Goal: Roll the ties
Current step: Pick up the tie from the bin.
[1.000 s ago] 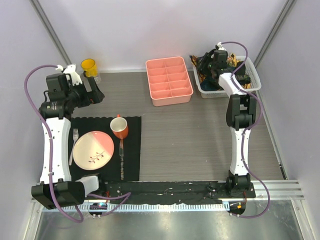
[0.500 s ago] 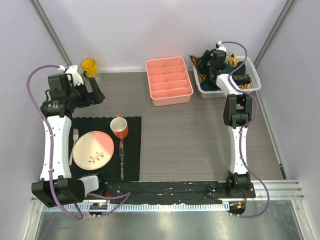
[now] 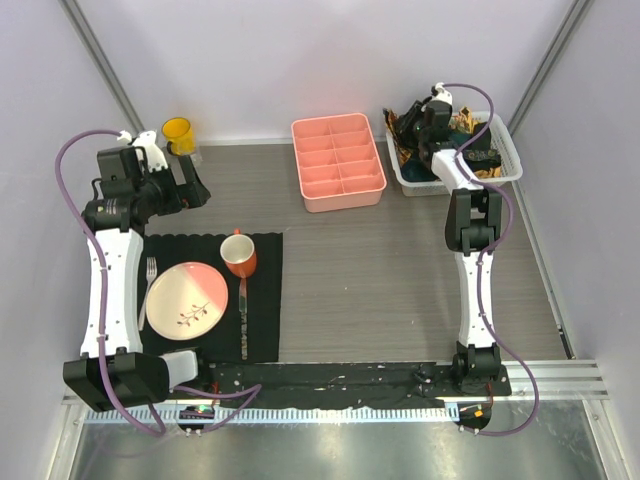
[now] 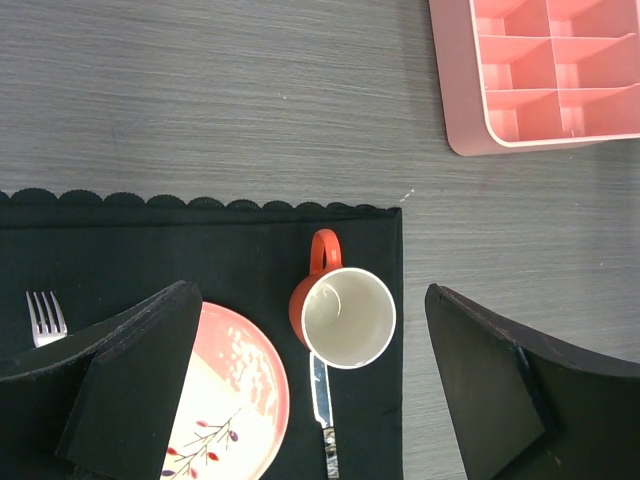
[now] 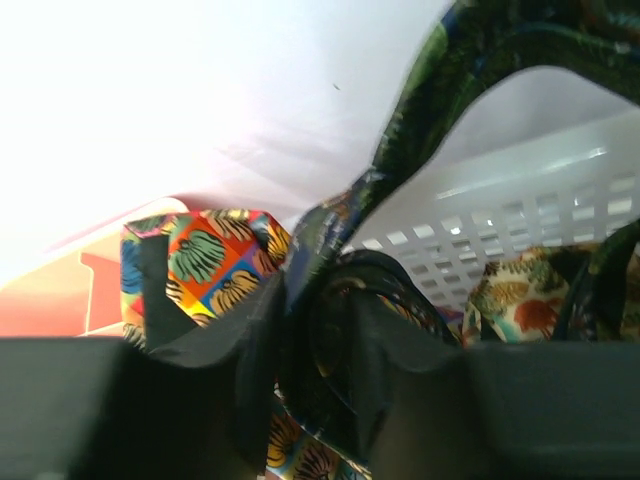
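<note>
Several ties (image 3: 404, 150) lie bunched in the white basket (image 3: 503, 160) at the back right. My right gripper (image 3: 416, 118) reaches into the basket's left end. In the right wrist view its jaws (image 5: 315, 340) are shut on a dark tie with a small multicoloured pattern (image 5: 400, 130), which runs from between the fingers up to the upper right. A tie with bright squares (image 5: 205, 255) lies to the left behind it, and a cream patterned one (image 5: 515, 300) to the right. My left gripper (image 3: 195, 185) hovers open over the left of the table, holding nothing.
A pink divided tray (image 3: 338, 162) stands at the back centre and a yellow cup (image 3: 178, 132) at the back left. A black placemat (image 3: 265, 290) carries a plate (image 3: 186, 299), an orange mug (image 4: 343, 315), a fork (image 4: 44, 315) and a knife (image 4: 325, 420).
The right gripper's jaws have closed in on the dark tie inside the basket, with a slight shift of the wrist. The left arm has hardly moved.
</note>
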{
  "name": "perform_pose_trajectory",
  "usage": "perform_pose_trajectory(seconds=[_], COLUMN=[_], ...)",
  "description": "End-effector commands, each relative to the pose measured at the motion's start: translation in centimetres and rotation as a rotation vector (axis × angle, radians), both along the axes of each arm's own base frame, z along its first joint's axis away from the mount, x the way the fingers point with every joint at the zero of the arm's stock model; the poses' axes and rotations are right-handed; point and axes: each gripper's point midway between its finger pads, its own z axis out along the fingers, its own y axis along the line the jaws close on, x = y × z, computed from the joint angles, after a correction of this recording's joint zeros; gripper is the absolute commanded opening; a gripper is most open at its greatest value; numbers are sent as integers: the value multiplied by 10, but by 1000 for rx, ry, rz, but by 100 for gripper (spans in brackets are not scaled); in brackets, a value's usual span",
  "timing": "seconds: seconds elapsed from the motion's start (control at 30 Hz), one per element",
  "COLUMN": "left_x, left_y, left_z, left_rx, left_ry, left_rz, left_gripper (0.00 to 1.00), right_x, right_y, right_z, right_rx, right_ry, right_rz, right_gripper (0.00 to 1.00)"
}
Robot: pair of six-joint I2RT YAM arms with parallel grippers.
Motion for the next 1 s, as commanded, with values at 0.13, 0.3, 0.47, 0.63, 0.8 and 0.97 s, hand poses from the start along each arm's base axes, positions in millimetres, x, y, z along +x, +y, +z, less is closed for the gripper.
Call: perform_pose_trajectory(seconds=[0.13, 0.3, 0.47, 0.63, 0.8, 0.97], left_x=[4, 6, 3, -2, -10, -20], left_y=[-1, -1, -4, -7, -8, -1], left_z=[12, 16, 23, 38, 50, 64], left_rx=[6, 9, 11, 15, 35, 76], left_ry=[-28, -32, -48, -95, -143, -190], left_rz=[-19, -26, -48, -64, -71, -34], left_gripper=[100, 100, 100, 100, 100, 100], right_x=[15, 15, -2, -50, -99, -156], right_y=[-4, -12, -17, -14, -30, -38], right_z=[69, 74, 118, 212, 305, 393], right_rx=[-18, -2, 88, 83, 76, 54], right_ry=[-204, -209, -255, -361, -476, -595], right_rz=[10, 7, 135, 291, 347, 357], right_gripper=[9, 1, 1, 1, 1, 1])
